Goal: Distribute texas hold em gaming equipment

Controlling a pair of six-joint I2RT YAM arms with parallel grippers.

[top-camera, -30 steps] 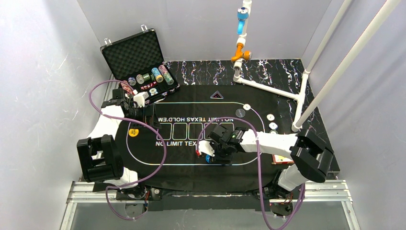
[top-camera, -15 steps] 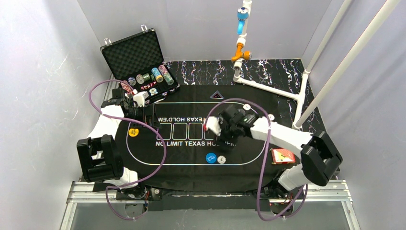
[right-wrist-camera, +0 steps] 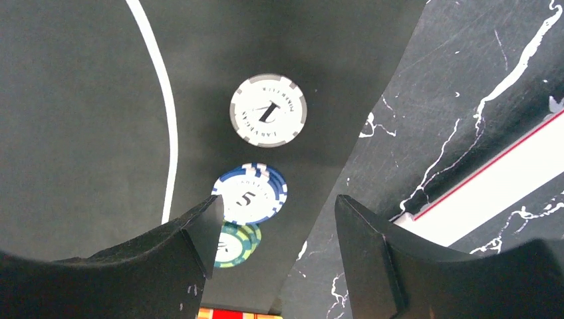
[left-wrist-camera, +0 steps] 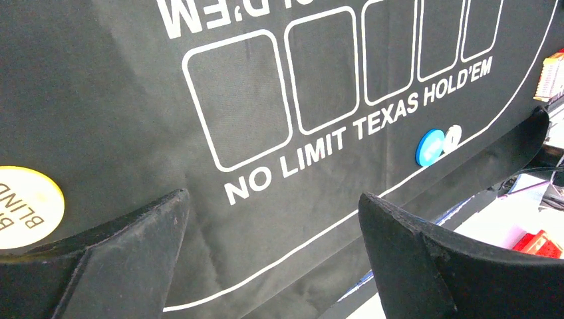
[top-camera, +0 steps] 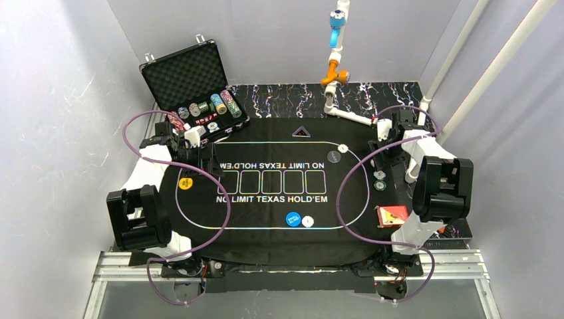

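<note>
My right gripper (top-camera: 388, 139) (right-wrist-camera: 279, 206) hangs open and empty over the mat's far right edge. Just ahead of it lie a white striped chip (right-wrist-camera: 268, 109), a blue chip (right-wrist-camera: 251, 193) and a green chip (right-wrist-camera: 233, 246); from above these show as small discs (top-camera: 379, 175). The red-backed deck (top-camera: 392, 215) rests at the near right. A blue button (top-camera: 293, 218) and a white button (top-camera: 308, 220) sit at the mat's near middle, and a yellow button (top-camera: 185, 183) (left-wrist-camera: 26, 206) at its left. My left gripper (top-camera: 206, 159) (left-wrist-camera: 273, 199) is wide open above the left of the mat, holding nothing.
The black foam-lined case (top-camera: 193, 86) stands open at the far left with rows of chips in it. A white pipe frame (top-camera: 372, 123) runs along the far right, close to my right arm. Two more discs (top-camera: 338, 153) lie on the mat's far right curve.
My right arm has swung from the mat's near middle out to the far right edge, leaving the blue and white buttons uncovered on the mat. The left arm has not moved.
</note>
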